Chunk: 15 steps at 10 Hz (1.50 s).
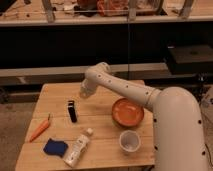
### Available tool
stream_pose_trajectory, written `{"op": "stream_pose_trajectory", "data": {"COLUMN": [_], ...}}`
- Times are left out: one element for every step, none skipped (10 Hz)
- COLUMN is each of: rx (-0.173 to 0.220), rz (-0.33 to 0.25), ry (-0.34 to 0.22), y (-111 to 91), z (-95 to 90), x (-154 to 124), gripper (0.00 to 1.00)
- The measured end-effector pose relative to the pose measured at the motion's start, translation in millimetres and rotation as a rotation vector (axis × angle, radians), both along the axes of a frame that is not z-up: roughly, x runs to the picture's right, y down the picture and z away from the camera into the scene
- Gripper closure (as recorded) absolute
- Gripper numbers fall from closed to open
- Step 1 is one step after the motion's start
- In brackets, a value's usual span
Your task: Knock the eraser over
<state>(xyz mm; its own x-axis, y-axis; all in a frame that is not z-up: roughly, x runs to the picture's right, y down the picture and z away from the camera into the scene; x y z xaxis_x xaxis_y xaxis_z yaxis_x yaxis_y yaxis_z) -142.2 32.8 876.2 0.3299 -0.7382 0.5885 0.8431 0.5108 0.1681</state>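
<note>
Eraser (pixel 72 111) stands on end near the middle of the wooden table (pixel 55 95), a dark narrow block with a pale cap, its long axis pointing straight up. Nothing is touching it, and it has not been knocked over yet.

The gripper (pixel 85 91) hangs at the end of the white arm, which reaches in from the bowl side. It sits just beyond the eraser, toward the far edge of the table and a little toward the orange bowl (pixel 120 120). It looks higher than the eraser's cap and apart from it. Whether it is spread or closed up, I cannot tell from where I stand.

So the eraser lies on the near side of the gripper, a shade toward the carrot (pixel 40 129). To my eye, the move that counts is a drop to about cap height and then a sweep toward the front of the table. A block this tall and thin should tip from a light push high up. A push low down might only slide it.

In front lie a blue cloth (pixel 55 147) and a bottle (pixel 79 147) on its side. Both seem far enough off not to catch the eraser as it falls.
</note>
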Motion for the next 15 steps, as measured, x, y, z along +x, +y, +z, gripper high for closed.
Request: {"op": "stream_pose_trajectory", "data": {"rx": [-0.002,-0.006,-0.009,-0.011,-0.015,-0.017,-0.019,-0.022,-0.024,-0.027,-0.027,-0.030,-0.033,-0.034,-0.036], "rz": [-0.003,-0.008,-0.010,-0.016,-0.020,-0.022,-0.026,-0.034,-0.039,-0.042,-0.046,-0.050,-0.056,-0.061,-0.064], "ry": [-0.007,-0.012,-0.017,-0.025,-0.031,-0.033,-0.038,-0.047,-0.053,-0.057,-0.061,-0.066,-0.074,-0.080,-0.084], "y": [1,1,1,2,3,3,4,5,5,6,6,7,8,8,9], "z": [-1.6,-1.8,-2.2,-3.4,-3.9,-4.1,-4.9,-6.3,-7.2,-7.5,-8.4,-9.1,-10.7,-12.4,-12.8], "x": [-3,-2,-3,-10,-13,-15,-16,-21,-25,-27,-29,-32,-34,-37,-39], "gripper": [0.98,0.98,0.98,0.98,0.98,0.98,0.98,0.98,0.98,0.98,0.98,0.98,0.98,0.98,0.98]}}
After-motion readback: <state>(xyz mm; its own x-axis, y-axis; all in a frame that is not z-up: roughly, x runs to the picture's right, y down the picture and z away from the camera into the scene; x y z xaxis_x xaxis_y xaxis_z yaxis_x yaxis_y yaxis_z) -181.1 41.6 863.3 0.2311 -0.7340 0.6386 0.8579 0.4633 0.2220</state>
